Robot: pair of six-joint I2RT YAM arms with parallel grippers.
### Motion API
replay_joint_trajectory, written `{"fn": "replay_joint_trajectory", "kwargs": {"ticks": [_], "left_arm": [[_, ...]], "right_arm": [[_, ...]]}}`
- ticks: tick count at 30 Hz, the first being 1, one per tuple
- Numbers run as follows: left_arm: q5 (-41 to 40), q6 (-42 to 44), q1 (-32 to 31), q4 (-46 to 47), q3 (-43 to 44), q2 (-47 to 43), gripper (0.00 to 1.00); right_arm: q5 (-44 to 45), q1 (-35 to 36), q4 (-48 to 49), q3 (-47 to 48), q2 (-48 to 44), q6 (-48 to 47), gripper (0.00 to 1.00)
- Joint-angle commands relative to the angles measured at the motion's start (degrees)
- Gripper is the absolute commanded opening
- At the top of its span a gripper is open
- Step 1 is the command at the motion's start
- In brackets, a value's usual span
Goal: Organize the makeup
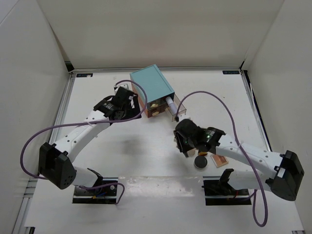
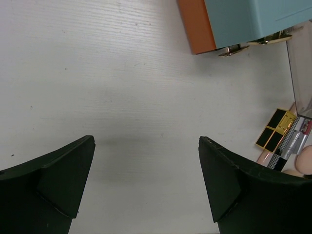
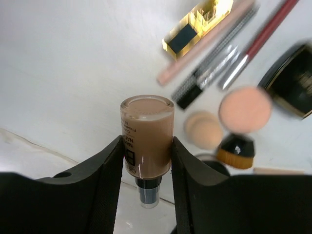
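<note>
**Hidden, cropped and blurred parts across the three views**

Top view: the right gripper [image 1: 187, 147] covers most of the makeup, so mainly the compact [image 1: 200, 162] and a palette [image 1: 220, 160] show at lower centre-right. The pale tube [image 1: 170, 104] in the drawer [image 1: 181, 111] is too small to identify. Left wrist view: the box [image 2: 253, 19] is cut by the top and right edges, and the sponge [image 2: 306, 161] by the right edge. The left gripper's fingers [image 2: 58, 180] run off the bottom. Right wrist view: the bottle [image 3: 147, 131] label is partly behind the right gripper's fingers [image 3: 107, 175], and its print is too blurred to read. The compact at the right edge is smeared and cropped. The brush [image 3: 235, 148] is blurred, and the red pencil [image 3: 265, 34] leaves the top.
</note>
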Motion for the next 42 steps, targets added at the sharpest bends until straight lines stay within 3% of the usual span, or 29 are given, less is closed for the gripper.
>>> {"fn": "replay_joint_trajectory", "kwargs": {"ticks": [1,7,10,14,27,36,42], "left_arm": [[-1.8,0.7,-0.2,0.0,3.3,1.1,0.98],[-2.1,2.5,-0.1,0.8,6.7,3.3,0.98],[-3.6,3.6,0.0,0.4,8.2,3.8,0.98],[-3.9,4.2,1.4,0.0,9.1,4.0,0.98],[-2.4,5.7,4.1,1.4,11.2,6.2,0.98],[-0.8,5.9,4.9,2.1,17.9,10.3,0.98],[-0.7,6.4,5.5,2.1,25.0,14.5,0.98]], "right_arm": [[4.0,-1.7,0.6,10.9,-1.3,-6.1,0.13],[1.9,-10.5,4.6,25.8,5.8,-16.6,0.12],[-2.0,-17.2,6.9,30.2,11.7,-20.8,0.12],[-3.7,-21.0,5.8,39.0,21.8,-25.0,0.11],[-5.8,-24.6,5.8,44.6,33.5,-30.1,0.14],[-5.1,-24.2,3.7,48.9,38.8,-30.2,0.16],[0.5,-22.5,-0.3,50.8,40.6,-29.2,0.17]]}}
